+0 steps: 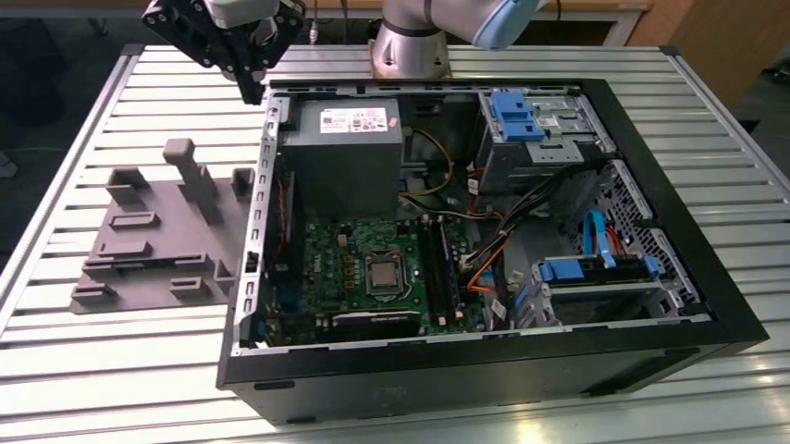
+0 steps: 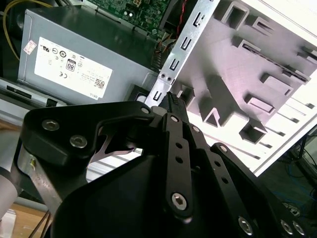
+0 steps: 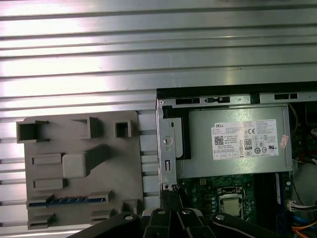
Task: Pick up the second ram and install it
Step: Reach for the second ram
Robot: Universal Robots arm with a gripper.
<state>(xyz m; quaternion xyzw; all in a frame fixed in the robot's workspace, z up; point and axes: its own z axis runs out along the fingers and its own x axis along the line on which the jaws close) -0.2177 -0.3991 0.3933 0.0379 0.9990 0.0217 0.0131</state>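
The second ram (image 3: 67,200) lies as a thin dark strip with bluish chips in a long slot of the grey holder block (image 3: 79,163) in the first wrist view. That holder block (image 1: 161,240) stands on the slatted table, on the exterior view's left of the open computer case (image 1: 494,370). My gripper (image 1: 253,91) hangs high above the table beside the case's far corner on that side, well away from the ram. Its fingers (image 2: 173,101) stand together with nothing between them. The long black slots (image 1: 438,273) run beside the processor on the green board.
The grey power supply (image 1: 339,148) fills the case's far part on the exterior view's left. Blue drive brackets (image 1: 512,116) and orange and blue cables (image 1: 494,268) crowd the case's other side. The arm's base (image 1: 413,42) stands behind the case. The holder block carries upright posts (image 1: 198,180).
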